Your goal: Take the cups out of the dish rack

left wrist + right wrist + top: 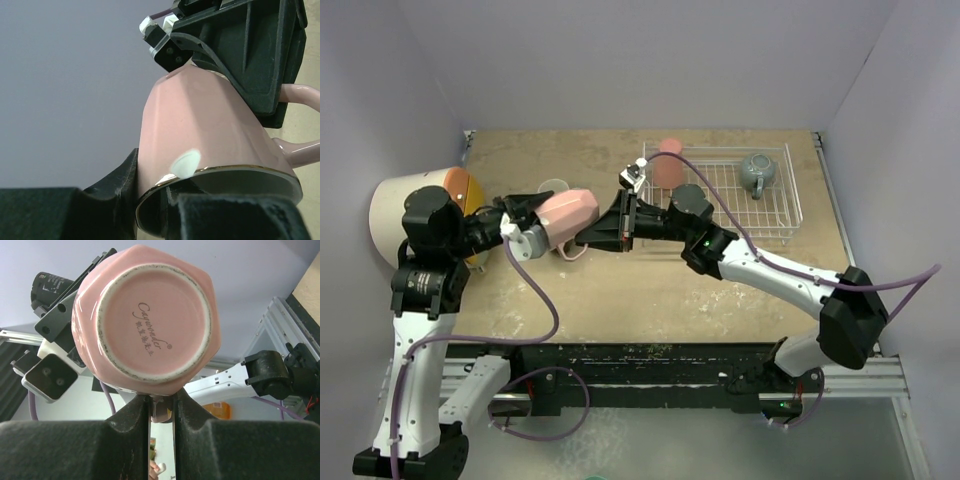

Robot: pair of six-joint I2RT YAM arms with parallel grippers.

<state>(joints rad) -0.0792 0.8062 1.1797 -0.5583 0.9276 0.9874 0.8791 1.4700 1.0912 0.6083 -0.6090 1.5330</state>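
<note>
Pink mug (572,208) mid-frame: left tool (152,200) clamps rim, right tool (161,412) clamps handle; mistimed release could drop it.

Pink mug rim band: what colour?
Gold: a thin line round the pale pink mug lip. Shows best in the left wrist view.

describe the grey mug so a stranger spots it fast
Find the wire dish rack at the far right of the table. The grey-blue mug sits near its far right corner; unlike the salmon tumbler at its left end, it has a handle.
</note>
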